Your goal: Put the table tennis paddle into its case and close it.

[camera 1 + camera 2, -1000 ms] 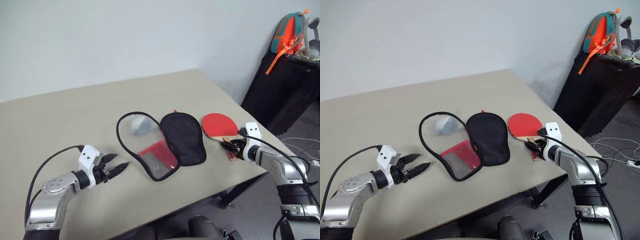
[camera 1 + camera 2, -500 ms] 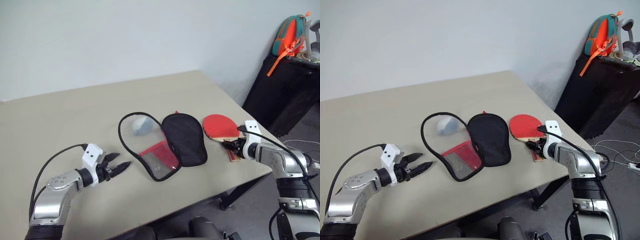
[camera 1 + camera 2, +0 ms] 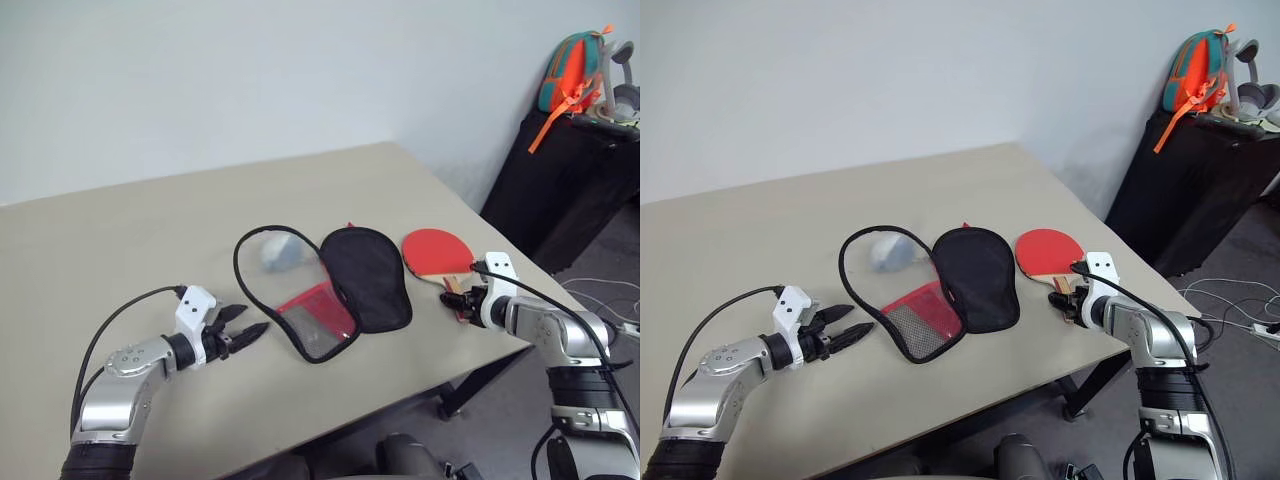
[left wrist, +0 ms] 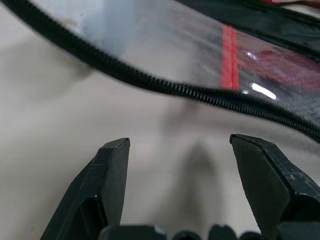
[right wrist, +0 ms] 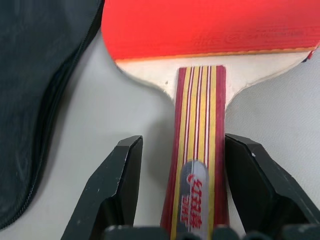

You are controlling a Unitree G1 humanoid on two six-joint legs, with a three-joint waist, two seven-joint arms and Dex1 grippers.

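Observation:
The table tennis paddle [image 3: 436, 250] lies flat near the table's right edge, red face up, its striped wooden handle [image 5: 197, 150] pointing toward me. My right gripper [image 3: 461, 296] is open and straddles the handle, with a gap showing beside one finger [image 5: 122, 170]. The case [image 3: 368, 275] lies unzipped and spread in the middle of the table. Its black half is on the right, and its clear, red and mesh flap [image 3: 300, 300] is on the left. My left gripper [image 3: 240, 333] is open just left of the flap, its fingertips [image 4: 115, 155] short of the zipper rim [image 4: 165, 87].
A small grey wad [image 3: 280, 252] sits under the case's clear flap. The beige table [image 3: 120, 250] ends just right of the paddle. Beyond it stands black furniture [image 3: 560, 170] with an orange and teal backpack [image 3: 572, 62] on top. Cables [image 3: 1230, 300] lie on the floor.
My right gripper has tipped further downward over the paddle's handle. The left gripper has moved slightly right, toward the case; the paddle and the case stay where they were.

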